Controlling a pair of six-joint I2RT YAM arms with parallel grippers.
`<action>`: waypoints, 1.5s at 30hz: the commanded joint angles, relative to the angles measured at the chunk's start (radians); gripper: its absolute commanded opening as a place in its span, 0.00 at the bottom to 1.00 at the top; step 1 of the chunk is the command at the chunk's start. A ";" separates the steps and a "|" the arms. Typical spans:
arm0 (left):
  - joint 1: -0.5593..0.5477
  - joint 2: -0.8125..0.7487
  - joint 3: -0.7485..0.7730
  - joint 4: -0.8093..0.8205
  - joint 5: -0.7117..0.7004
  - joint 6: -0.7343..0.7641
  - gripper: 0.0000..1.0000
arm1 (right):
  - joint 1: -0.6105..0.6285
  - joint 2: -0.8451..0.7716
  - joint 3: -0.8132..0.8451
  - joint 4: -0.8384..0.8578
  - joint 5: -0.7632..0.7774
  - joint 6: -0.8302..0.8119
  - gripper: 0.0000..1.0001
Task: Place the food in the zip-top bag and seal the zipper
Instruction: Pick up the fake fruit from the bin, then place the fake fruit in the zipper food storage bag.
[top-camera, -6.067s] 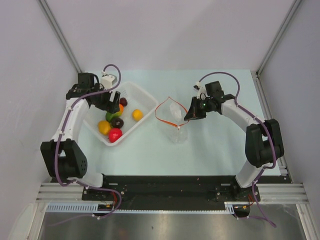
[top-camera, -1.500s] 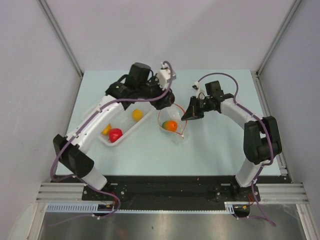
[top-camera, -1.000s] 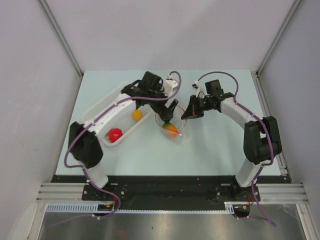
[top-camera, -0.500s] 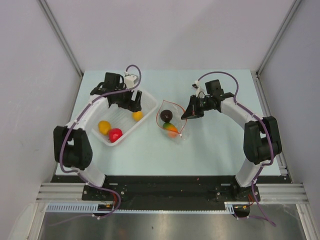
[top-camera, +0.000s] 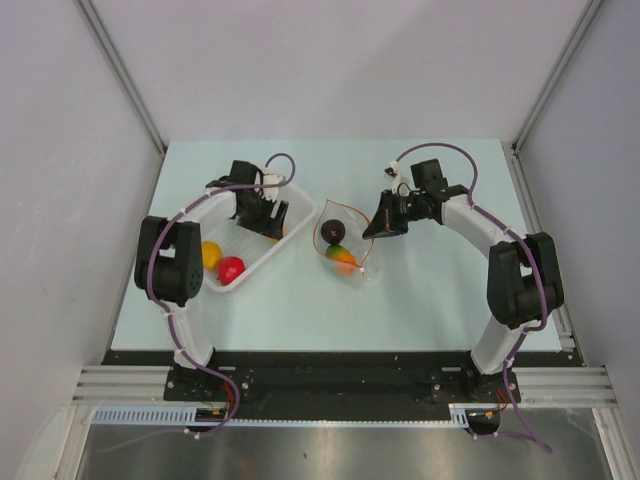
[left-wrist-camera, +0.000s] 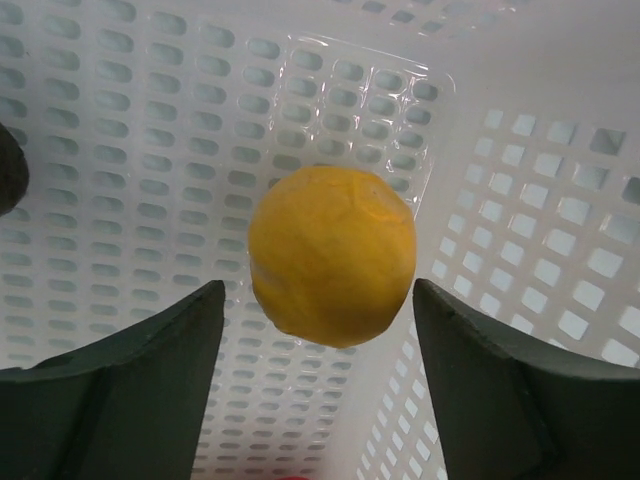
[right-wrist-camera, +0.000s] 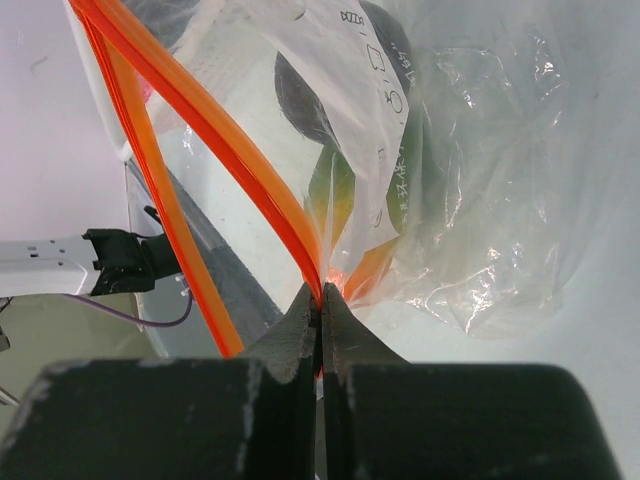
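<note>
The clear zip-top bag (top-camera: 345, 245) lies mid-table with its mouth open. It holds a dark purple-brown fruit (top-camera: 333, 227) and a green and orange one (top-camera: 340, 256). My right gripper (top-camera: 371, 229) is shut on the red-orange zipper strip (right-wrist-camera: 205, 125) at the bag's right edge, as the right wrist view (right-wrist-camera: 322, 303) shows. My left gripper (top-camera: 272, 224) is open inside the white basket (top-camera: 247, 262). Its fingers (left-wrist-camera: 130, 375) stand on either side of a yellow-orange fruit (left-wrist-camera: 333, 255) without touching it. A yellow fruit (top-camera: 211, 254) and a red fruit (top-camera: 231, 268) lie in the basket's near end.
The basket's perforated wall (left-wrist-camera: 560, 250) rises close to the right of the yellow-orange fruit. The left arm's elbow (top-camera: 165, 265) stands by the basket's left side. Grey walls enclose the table on three sides.
The left arm dropped a dark fruit into the bag, swung back to the basket and has moved over the yellow-orange fruit. The right gripper has kept hold of the zipper strip.
</note>
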 joint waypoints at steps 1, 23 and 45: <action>-0.002 0.003 0.054 0.015 0.014 0.022 0.70 | -0.004 0.016 0.033 0.000 -0.009 -0.009 0.00; -0.388 -0.378 0.184 -0.008 0.133 -0.033 0.51 | 0.007 0.009 0.041 0.000 -0.004 -0.005 0.00; -0.068 -0.459 0.045 -0.268 0.119 0.161 1.00 | 0.001 0.003 0.043 -0.003 -0.017 -0.003 0.00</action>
